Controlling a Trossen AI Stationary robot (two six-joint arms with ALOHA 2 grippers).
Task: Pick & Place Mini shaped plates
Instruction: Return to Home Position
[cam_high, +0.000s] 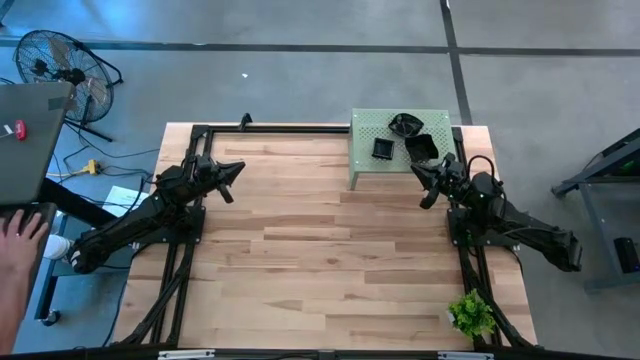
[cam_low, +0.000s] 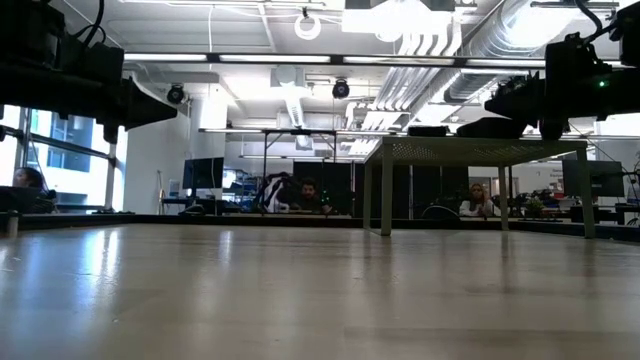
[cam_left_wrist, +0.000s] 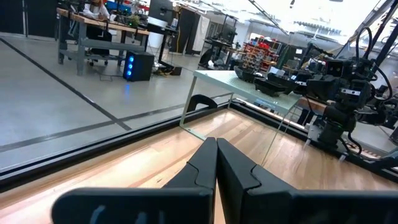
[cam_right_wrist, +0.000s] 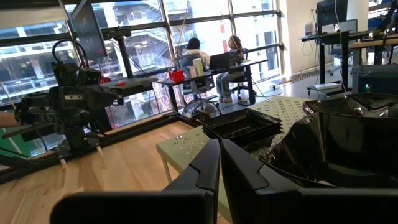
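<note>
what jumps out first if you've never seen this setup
The pale green stand at the far right corner of the table catches the eye, with three small piles of glossy black plates on top. The left gripper and right gripper hover shut at either side, the right one beside the stand.

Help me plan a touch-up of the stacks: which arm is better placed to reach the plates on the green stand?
Right. Its gripper is beside the stand, just short of the plates; the left gripper is far across the table from them.
</note>
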